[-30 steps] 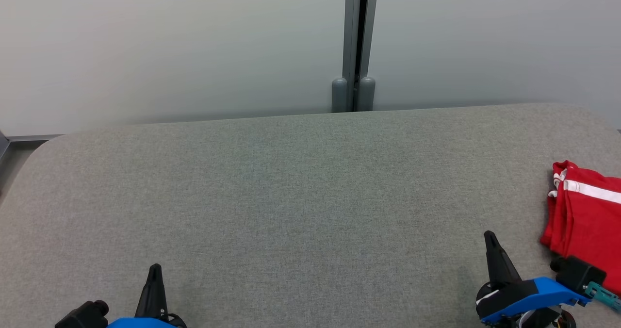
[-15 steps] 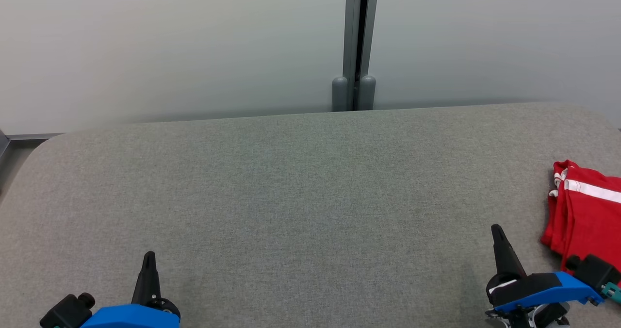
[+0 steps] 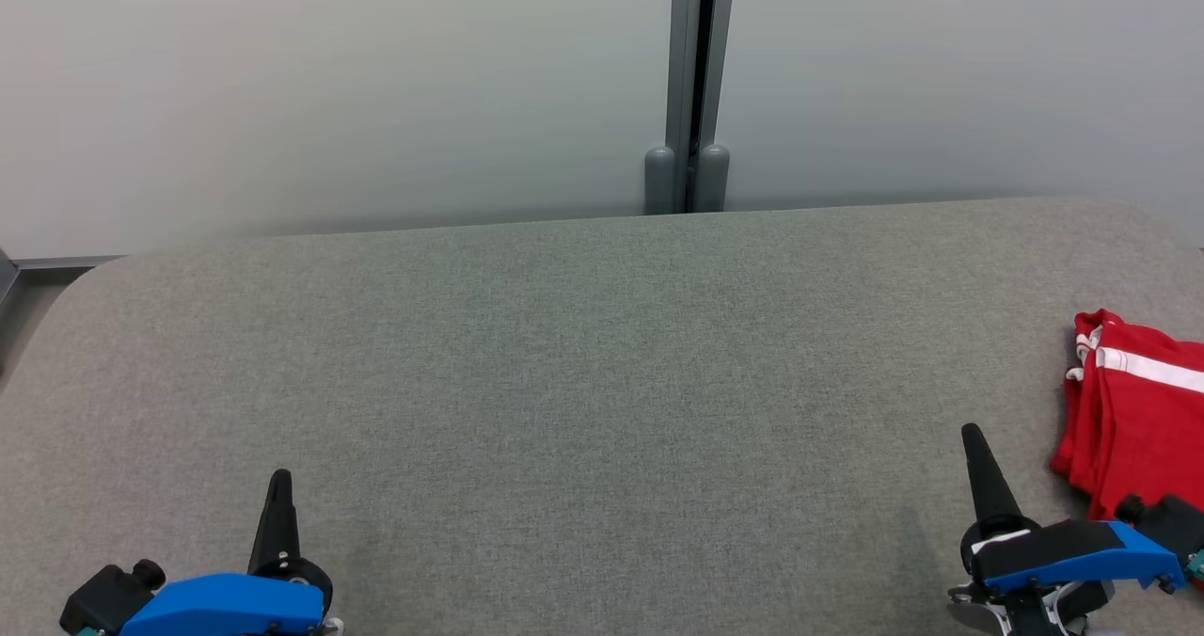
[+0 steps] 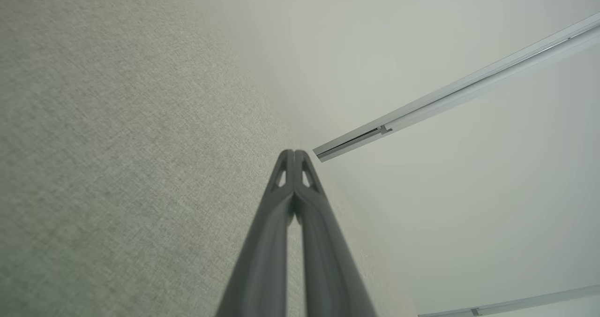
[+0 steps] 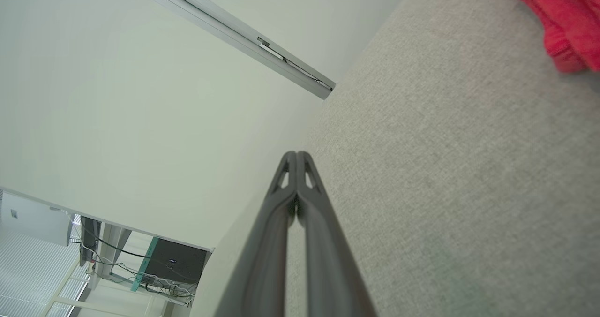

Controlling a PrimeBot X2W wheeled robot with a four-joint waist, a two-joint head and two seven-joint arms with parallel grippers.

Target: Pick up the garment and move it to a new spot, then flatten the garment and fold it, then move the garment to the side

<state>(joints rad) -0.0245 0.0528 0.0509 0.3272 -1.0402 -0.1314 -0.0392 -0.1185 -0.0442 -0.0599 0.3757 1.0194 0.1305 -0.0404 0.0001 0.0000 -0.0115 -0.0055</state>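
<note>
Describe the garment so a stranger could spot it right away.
Start at the wide grey table. Look to its right edge, past the right tool, where the garment lies. It is folded red cloth with a white stripe, the only red thing on it.

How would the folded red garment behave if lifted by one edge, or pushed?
Probably floppy: the red garment lies in soft folds, so it would likely drape and unfold when lifted. Likely light, since its layers look thin. On the grey fabric surface it would probably bunch rather than slide when pushed.
</note>
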